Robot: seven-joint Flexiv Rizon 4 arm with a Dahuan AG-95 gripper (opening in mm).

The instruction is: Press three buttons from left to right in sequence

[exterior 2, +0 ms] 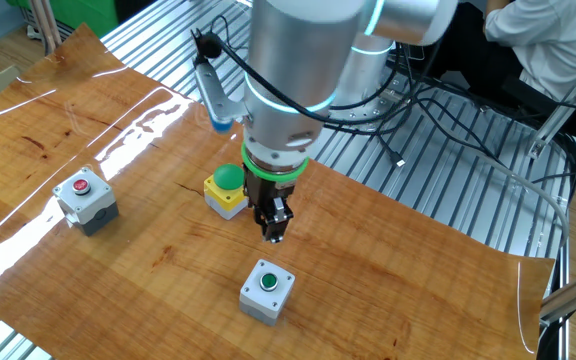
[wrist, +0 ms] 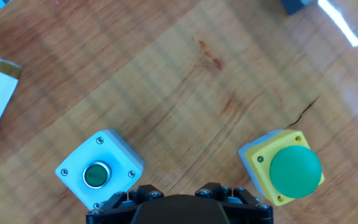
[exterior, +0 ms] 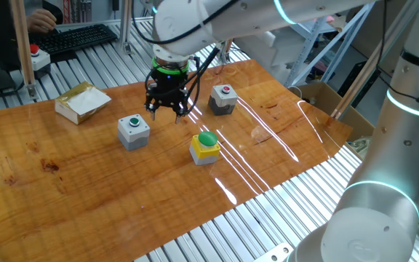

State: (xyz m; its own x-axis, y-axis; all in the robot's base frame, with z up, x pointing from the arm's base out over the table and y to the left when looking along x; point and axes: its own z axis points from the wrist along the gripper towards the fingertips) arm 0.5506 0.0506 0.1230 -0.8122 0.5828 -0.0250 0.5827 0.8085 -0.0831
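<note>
Three button boxes stand on the wooden table. The grey box with a small green button (exterior: 134,131) is on the left, and shows in the other fixed view (exterior 2: 267,290) and the hand view (wrist: 99,175). The yellow box with a large green dome (exterior: 205,145) (exterior 2: 226,190) (wrist: 288,168) is in the middle. The grey box with a small red button (exterior: 223,99) (exterior 2: 86,200) is on the right. My gripper (exterior: 167,108) (exterior 2: 274,230) hovers above the table between the green-button box and the yellow box, touching neither. Its fingers are apart and hold nothing. The hand view shows its housing.
An open cardboard box (exterior: 82,102) lies at the table's far left. A red-buttoned box (exterior: 35,58) sits off the table beside a keyboard (exterior: 78,38). The wooden board (exterior: 282,145) rests on a slatted metal table. A person (exterior 2: 548,40) sits behind the robot.
</note>
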